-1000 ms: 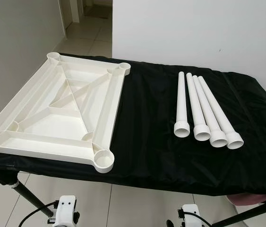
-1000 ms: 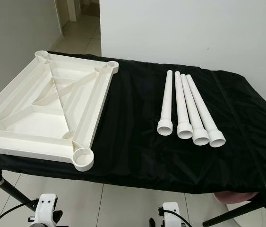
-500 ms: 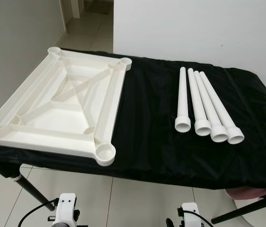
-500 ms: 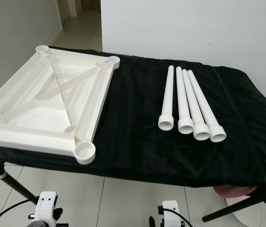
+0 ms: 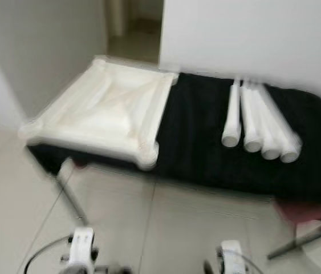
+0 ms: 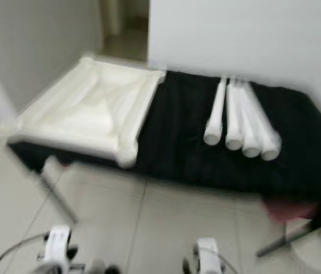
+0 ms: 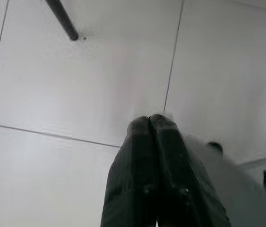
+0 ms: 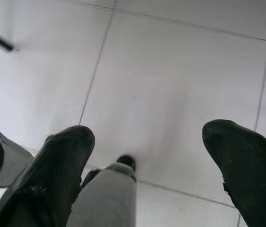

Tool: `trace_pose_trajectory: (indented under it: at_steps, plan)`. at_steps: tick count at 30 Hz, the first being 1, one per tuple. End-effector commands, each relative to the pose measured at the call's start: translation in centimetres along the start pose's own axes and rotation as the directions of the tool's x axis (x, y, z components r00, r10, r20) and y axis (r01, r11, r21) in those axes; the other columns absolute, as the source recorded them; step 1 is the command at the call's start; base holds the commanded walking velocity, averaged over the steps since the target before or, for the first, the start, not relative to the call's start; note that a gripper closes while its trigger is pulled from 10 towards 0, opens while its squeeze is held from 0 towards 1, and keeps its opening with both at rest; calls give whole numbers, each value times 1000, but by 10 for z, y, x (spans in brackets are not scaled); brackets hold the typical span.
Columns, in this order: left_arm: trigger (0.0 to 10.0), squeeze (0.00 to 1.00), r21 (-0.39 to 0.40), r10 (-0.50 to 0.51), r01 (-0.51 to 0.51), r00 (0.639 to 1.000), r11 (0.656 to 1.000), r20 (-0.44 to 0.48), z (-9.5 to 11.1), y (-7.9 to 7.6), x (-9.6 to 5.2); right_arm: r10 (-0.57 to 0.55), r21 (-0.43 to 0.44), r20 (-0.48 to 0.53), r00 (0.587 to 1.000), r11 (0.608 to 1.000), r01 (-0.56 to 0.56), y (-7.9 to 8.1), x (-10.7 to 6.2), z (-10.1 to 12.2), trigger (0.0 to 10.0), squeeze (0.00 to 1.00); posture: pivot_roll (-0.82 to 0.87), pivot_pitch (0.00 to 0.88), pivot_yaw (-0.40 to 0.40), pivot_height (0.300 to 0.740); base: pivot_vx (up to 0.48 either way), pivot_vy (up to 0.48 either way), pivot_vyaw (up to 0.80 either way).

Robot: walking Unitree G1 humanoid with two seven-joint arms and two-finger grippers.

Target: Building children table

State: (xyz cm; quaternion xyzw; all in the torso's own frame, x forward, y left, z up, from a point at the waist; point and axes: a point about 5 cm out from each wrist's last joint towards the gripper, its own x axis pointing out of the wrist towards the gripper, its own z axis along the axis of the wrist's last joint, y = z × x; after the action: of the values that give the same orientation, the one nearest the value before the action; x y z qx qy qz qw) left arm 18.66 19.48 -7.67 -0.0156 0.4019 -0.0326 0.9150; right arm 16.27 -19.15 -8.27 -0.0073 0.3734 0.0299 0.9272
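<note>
While the white tabletop (image 5: 100, 114) and four legs (image 5: 260, 123) lie on the black-draped table (image 5: 200, 148), left gripper (image 7: 150, 124) hangs pinched closed, right gripper (image 8: 147, 137) spread apart.

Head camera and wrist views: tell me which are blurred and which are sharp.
Left and right eye views: motion-blurred, so the white tabletop and four legs on the black cloth have smeared edges. Left wrist view: fairly sharp, left gripper over floor tiles. Right wrist view: right gripper clear, floor slightly soft.
</note>
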Motion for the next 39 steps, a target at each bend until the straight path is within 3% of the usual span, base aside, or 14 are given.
trace_pose_trajectory:
  at_steps: [1, 13, 14, 15, 16, 21, 22, 23, 39]
  plan:
    - [10000, 0, 21, -110, 110, 994, 994, 20, 7, -6, 2, 2, 8, -25, 1000, 1000, -1, 2, -1, -6, 10000, 0, -20, 0, -18, 740, 0, 0, 0]
    - [10000, 0, 54, -112, 112, 994, 992, 2, 8, -5, 2, 4, 9, -27, 1000, 1000, -4, 2, 0, -4, 10000, 0, -18, 0, -18, 740, 0, 0, 0]
    - [10000, 0, 33, -121, 121, 993, 992, 3, 8, -6, 2, 7, 17, -27, 1000, 1000, -6, 3, 0, -4, 10000, 459, -16, 0, -19, 740, 0, 0, 0]
    - [10000, 0, 15, -127, 127, 992, 992, 5, 7, -6, 2, 9, 23, -27, 1000, 1000, -8, 3, 0, -3, 10000, 459, -16, 0, -19, 740, 0, 0, 0]
    - [10000, 1000, -5, -132, 132, 991, 991, 14, 7, -7, 2, 11, 27, -26, 1000, 1000, -10, 3, 0, -3, 10000, 1000, -16, 0, -19, 740, 0, 0, 0]
    - [10000, 1000, -8, -130, 131, 991, 991, 17, 7, -6, 2, 11, 28, -26, 1000, 1000, -10, 4, 0, -3, 10000, 1000, -9, 0, -20, 740, 0, 0, 0]
    - [10000, 941, 15, -125, 125, 992, 992, 9, 7, -6, 2, 13, 30, -27, 1000, 999, -12, 4, 1, -3, 10000, 1000, -9, 0, -20, 740, 0, 0, 0]
    - [10000, 0, 25, -124, 123, 992, 992, 7, 7, -5, 2, 15, 31, -27, 1000, 999, -14, 4, 1, -3, 10000, 0, -4, 0, -18, 740, 0, 0, 0]
    - [10000, 0, 12, -101, 100, 995, 995, 20, 8, -2, 1, 33, 9, -36, 999, 999, -33, 9, 4, 0, 10000, 0, 57, 0, -61, 740, 0, 0, 0]
